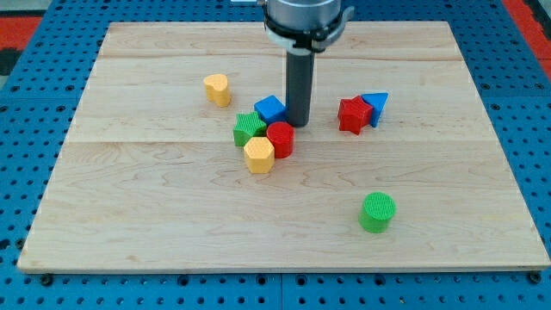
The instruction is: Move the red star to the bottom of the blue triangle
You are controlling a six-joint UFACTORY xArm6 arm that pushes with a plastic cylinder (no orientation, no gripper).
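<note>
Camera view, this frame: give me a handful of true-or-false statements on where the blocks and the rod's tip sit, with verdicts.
1. The red star touches the blue triangle. True: it sits against the triangle's left side.
2. The red star lies below the blue triangle, toward the view's bottom. False: it is beside it, on the view's left.
3. My tip is pressed against the red star. False: it stands apart, between the blue cube and the star, just above the red cylinder.
4. The green cylinder stands alone toward the view's bottom right. True.
5. The yellow heart is part of the central cluster. False: it sits apart, up and left.
</note>
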